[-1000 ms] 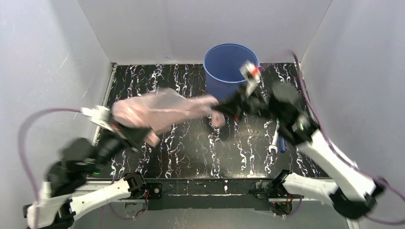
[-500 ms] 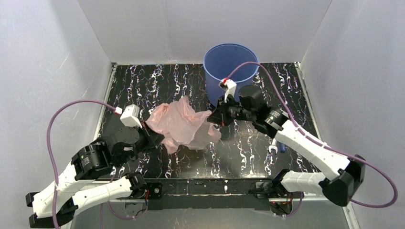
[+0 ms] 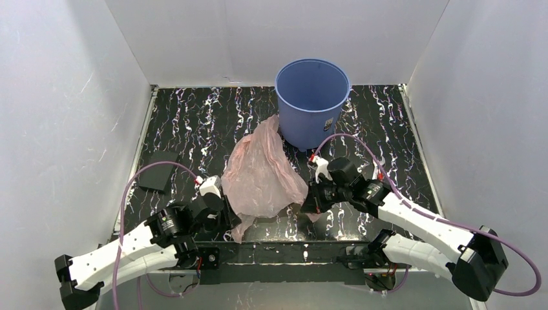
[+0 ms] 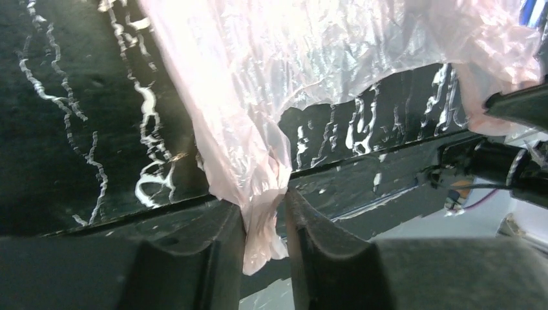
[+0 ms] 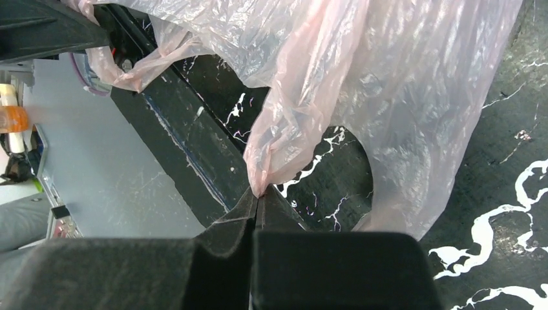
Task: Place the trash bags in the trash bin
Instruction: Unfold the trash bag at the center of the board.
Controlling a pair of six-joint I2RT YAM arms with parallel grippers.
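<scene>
Trash bag [image 3: 262, 174] is laid on the counter [image 3: 194, 116] before the trash bin [image 3: 313, 97], tip against it. A fold is pinched by closed right jaws. Film is seen between slightly parted left jaws, grip unclear.

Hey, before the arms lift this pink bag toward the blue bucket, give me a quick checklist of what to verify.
1. Right gripper pinching the trash bag: ok.
2. Left gripper holding it: cannot tell, film sits between slightly parted fingers.
3. Trash bin upright, mouth clear: ok.
4. Bag off the table: not ok, it lies spread out there.
5. Bag inside bin: not ok.
</scene>
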